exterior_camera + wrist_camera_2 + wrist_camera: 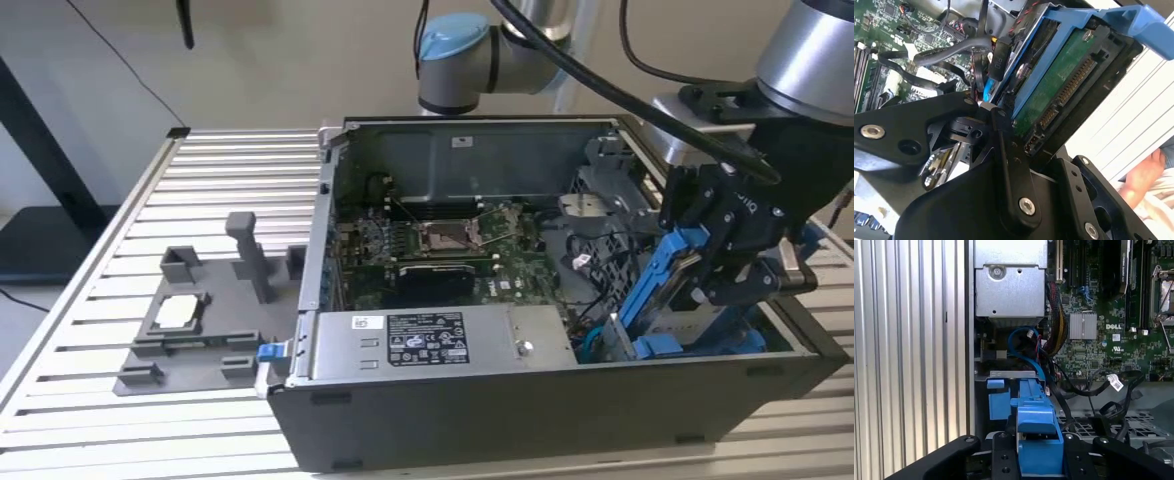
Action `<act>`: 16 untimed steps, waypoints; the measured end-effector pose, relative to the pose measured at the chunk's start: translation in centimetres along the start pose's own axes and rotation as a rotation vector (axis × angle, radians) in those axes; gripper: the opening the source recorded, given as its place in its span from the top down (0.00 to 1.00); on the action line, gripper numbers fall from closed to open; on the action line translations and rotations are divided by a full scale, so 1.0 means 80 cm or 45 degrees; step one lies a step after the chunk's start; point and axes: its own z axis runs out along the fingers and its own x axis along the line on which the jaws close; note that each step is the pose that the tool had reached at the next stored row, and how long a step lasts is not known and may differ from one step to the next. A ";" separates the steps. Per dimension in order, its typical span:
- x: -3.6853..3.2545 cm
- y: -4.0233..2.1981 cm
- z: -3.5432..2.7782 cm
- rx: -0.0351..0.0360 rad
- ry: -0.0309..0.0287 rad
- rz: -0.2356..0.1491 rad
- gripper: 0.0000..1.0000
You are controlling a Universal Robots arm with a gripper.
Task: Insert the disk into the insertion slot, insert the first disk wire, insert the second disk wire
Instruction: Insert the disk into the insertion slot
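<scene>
Black gripper (1035, 452) links crowd the foreground in both wrist views. We log the fingers (956, 456) closed in from both sides on the blue carrier (1036, 432), so the disk (1059, 85) is clamped between them. The second wrist view gives us the disk's green circuit-board side with its row of connector pins; its label side we cannot make out.

From the exterior view, the disk stands on edge, tilted, at the corner of the open computer case (534, 415) on the exterior view's right. Its lower end is down inside the case and its upper end is above the rim. The gripper body covers its top, and how far it is seated we cannot tell.

Labels: a white printed sticker sits on the grey power-supply box (427, 340), and a white tag (1115, 382) hangs on one of the black cables (1089, 387). There is also print on the motherboard (454, 240). We leave all of it unread.

Also in the case is a blue cable (1024, 345), looping just beside the carrier.

Beside the case, on the slatted worktop (214, 180), a grey fixture tray (200, 345) holds a small silver square part (180, 312).

A person's hand (1146, 175) is cut off at the edge of the second wrist view.
</scene>
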 end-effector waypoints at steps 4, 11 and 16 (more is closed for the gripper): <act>0.0000 0.0000 0.0001 0.0001 0.0002 0.000 0.67; 0.0000 0.0000 0.0005 0.0001 0.0000 0.000 0.59; 0.0000 0.0000 0.0007 0.0001 -0.0001 0.000 0.59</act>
